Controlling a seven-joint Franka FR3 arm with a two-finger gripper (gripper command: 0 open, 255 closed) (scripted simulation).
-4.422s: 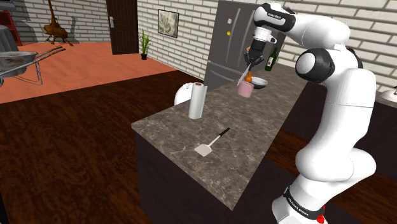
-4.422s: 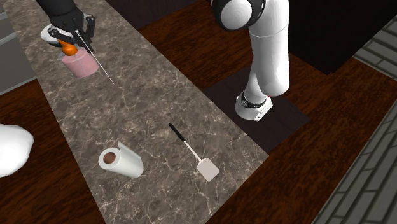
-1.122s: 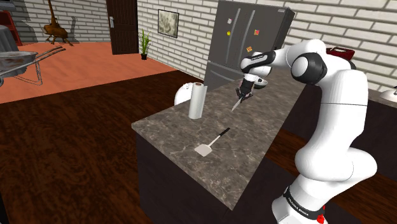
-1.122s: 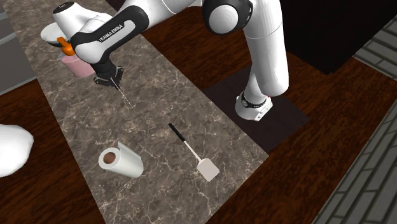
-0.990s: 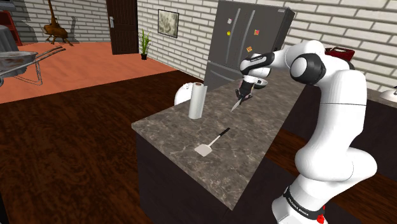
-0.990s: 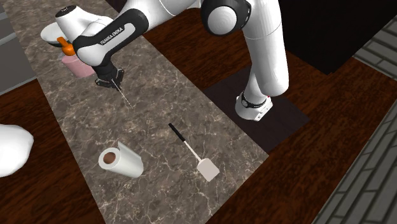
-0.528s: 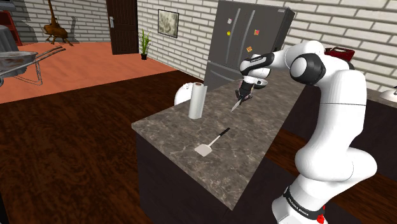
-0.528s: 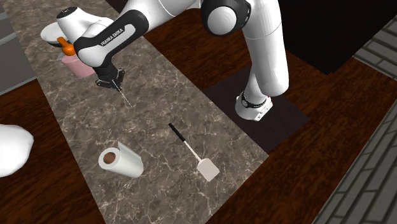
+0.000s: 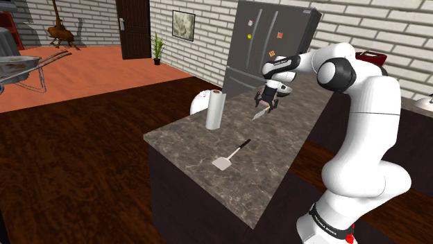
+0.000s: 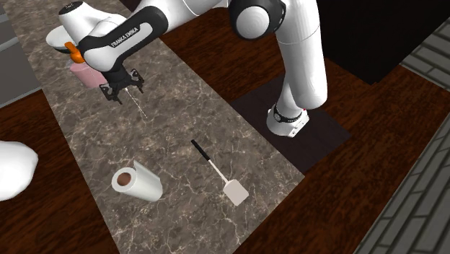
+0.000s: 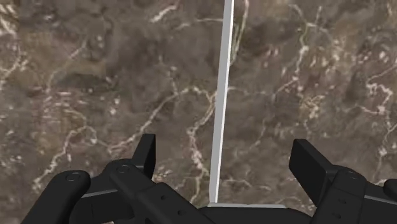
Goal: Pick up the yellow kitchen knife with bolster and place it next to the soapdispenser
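Dark marble counter (image 9: 277,163) before a brick wall (image 9: 215,41). One knife (image 11: 219,127), one spatula (image 10: 234,191), one paper roll (image 10: 137,182), one pink dispenser (image 10: 81,73); claw (image 11: 224,149) open, straddling the knife.

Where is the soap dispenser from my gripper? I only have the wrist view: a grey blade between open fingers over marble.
Observer: In the second exterior view, the pink soap dispenser stands on the counter right beside the gripper, toward that view's upper left.
Operator: Anything else by it?
Observer: A white bowl, just beyond the dispenser.
Operator: And farther down the counter?
Observer: An upright paper towel roll and a spatula, well apart from the knife.
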